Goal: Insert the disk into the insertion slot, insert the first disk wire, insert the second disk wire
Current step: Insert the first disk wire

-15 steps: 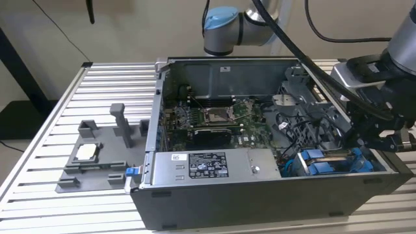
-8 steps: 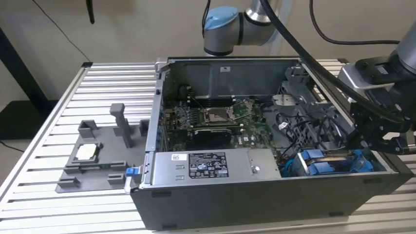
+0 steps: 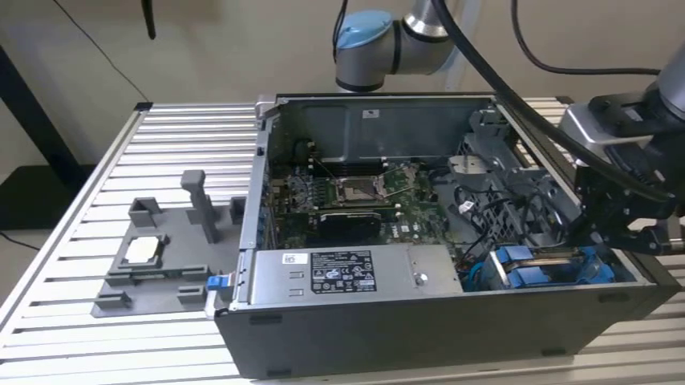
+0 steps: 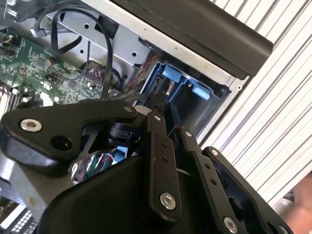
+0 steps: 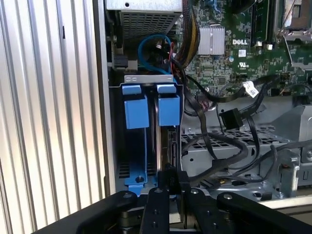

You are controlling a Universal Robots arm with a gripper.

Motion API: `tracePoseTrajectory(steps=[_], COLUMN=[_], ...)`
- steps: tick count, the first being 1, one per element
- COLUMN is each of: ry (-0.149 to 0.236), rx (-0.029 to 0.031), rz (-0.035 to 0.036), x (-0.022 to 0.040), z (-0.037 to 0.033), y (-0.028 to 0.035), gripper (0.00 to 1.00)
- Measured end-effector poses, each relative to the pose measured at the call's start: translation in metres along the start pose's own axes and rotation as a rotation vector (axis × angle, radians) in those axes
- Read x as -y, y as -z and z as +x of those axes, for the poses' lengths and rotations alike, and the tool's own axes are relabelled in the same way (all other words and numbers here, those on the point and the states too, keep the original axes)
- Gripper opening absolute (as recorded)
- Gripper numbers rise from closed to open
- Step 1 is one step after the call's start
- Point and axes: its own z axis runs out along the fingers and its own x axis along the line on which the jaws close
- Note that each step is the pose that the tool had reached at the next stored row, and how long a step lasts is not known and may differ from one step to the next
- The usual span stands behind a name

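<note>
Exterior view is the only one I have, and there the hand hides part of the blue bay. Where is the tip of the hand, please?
Observer: In the first wrist view the hand has its tip right at the mouth of the slot, in line with it.
Operator: Thank you. Are the wires plugged in?
Observer: One black plug lies loose among the cables beside the slot; it looks joined to nothing.
</note>
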Motion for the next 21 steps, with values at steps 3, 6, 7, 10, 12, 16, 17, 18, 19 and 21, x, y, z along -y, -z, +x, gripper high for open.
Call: tracePoseTrajectory(steps=[3, 6, 7, 10, 12, 16, 17, 18, 19, 21], ry=[-0.003, -0.004, -0.005, -0.009, -0.011, -0.019, -0.022, -0.024, -0.027, -0.036], rx=[0.0056, 0.0106, 0.012, 0.0156, 0.0179, 0.0182, 0.0181, 0.018, 0.0179, 0.0177], rz=[-0.015, -0.0202, -0.0243, -0.039, -0.0484, -0.0569, -0.0571, -0.057, -0.0564, -0.0551], x=[0.0052, 0.0113, 0.0119, 0.0126, 0.0129, 0.0125, 0.0124, 0.0124, 0.0124, 0.0127], z=[0.0, 0.0001, 0.0001, -0.0002, -0.0005, -0.0027, -0.0034, -0.0041, -0.0045, -0.0048], y=[-0.0018, -0.0045, -0.0048, -0.0056, -0.0063, -0.0099, -0.0112, -0.0125, -0.0135, -0.0153], gripper=[0.19, 0.19, 0.19, 0.19, 0.19, 0.19, 0.19, 0.19, 0.19, 0.19])
